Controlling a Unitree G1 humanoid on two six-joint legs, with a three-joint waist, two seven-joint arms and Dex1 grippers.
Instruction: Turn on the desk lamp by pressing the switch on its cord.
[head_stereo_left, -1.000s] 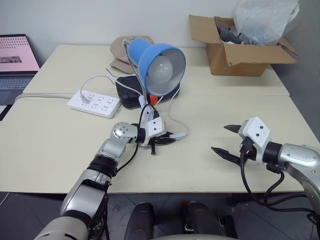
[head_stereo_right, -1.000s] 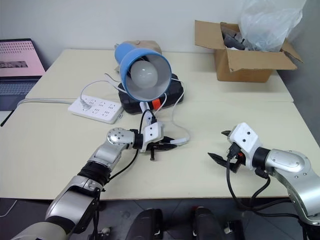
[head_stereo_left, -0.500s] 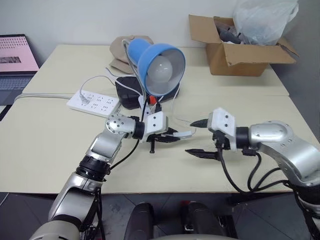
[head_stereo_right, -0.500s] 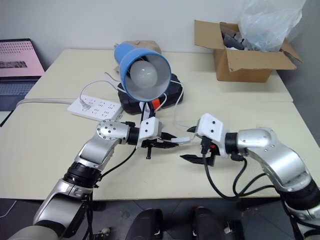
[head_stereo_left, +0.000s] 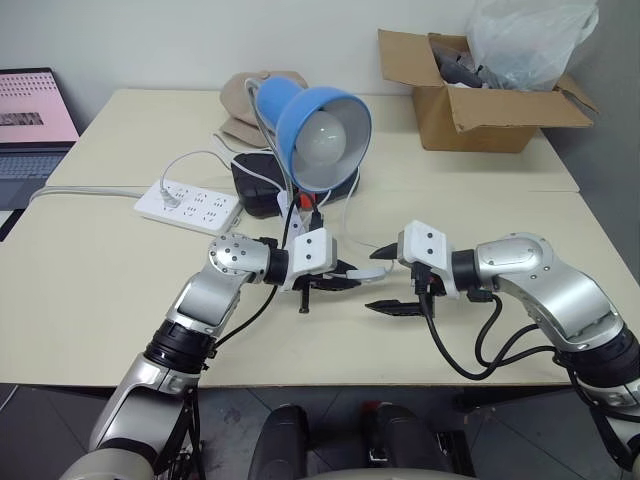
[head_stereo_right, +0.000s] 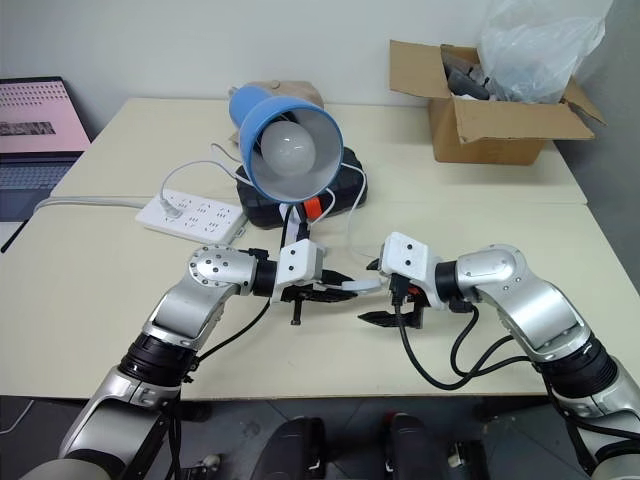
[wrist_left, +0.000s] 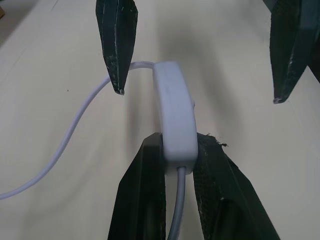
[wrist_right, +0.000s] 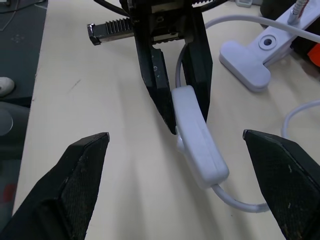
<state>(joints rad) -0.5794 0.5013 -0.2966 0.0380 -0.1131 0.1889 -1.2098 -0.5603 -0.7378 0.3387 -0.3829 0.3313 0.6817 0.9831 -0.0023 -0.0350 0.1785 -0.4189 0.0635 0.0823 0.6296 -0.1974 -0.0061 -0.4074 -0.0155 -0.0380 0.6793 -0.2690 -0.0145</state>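
The desk lamp stands mid-table, its blue shade and white bulb facing me, its white clip base behind the grippers. My left gripper is shut on one end of the white oblong switch and holds it well above the table. The thin white cord trails from the switch's far end. My right gripper faces the left one, open. Its fingers stand wide on either side of the switch's free end without touching it.
A white power strip lies at the left. A black case sits behind the lamp's neck. A cardboard box with a plastic bag stands at the back right. A laptop sits at the far left.
My right arm has swung in from the table's right side, bringing its open gripper around the switch. My left gripper has lifted the switch and drawn it back.
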